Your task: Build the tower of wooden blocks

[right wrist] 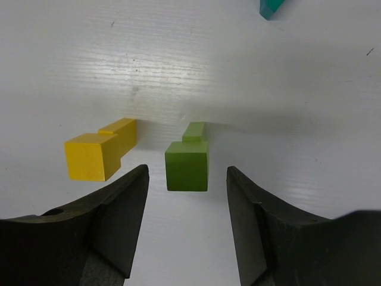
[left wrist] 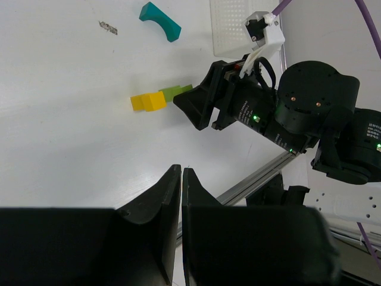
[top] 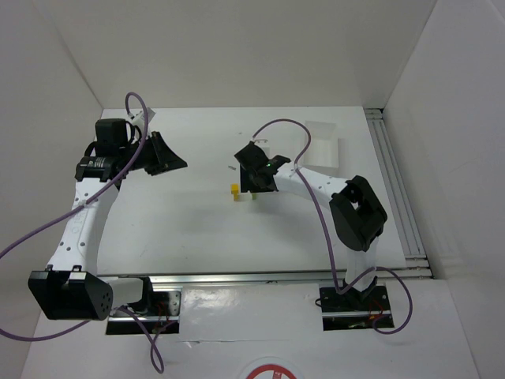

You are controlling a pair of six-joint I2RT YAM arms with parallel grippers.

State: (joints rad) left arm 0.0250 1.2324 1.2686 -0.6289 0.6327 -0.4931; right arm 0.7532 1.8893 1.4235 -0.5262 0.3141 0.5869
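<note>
- So, tower's not built yet: green post (right wrist: 187, 161) and yellow post (right wrist: 98, 152) sit side by side on the table (right wrist: 250, 71), near each other but w/ a clear gap, each w/ a block of its own colour on top.
- Both posts look stepped from my wrist cam, because of the blocks stacked on them.
- Teal arch (left wrist: 159, 21) lies flat by itself, well apart from the posts and closer to the white tray (left wrist: 229, 30). Only its corner shows at the top edge of my right wrist view.
- My right gripper (right wrist: 187, 179) is spread wide and low over the table, green post between the fingers, pads touching nothing. Yellow post is just outside my one finger.
- My left gripper (left wrist: 181, 173) is clenched, fingers pressed together w/ nothing between them, hanging off to the left, away from the blocks.
- Step in hand, as I read it: going for the green post, prob. to re-space it so the arch can span both.
- Next move needs: drop a bit lower, centre on the green post, squeeze on its flat sides.
- Watch out: the finger nearest the yellow post has little room, so a sloppy approach could nudge it.
- After that, I reckon the arch pickup, w/ post spacing matched to its feet.
</note>
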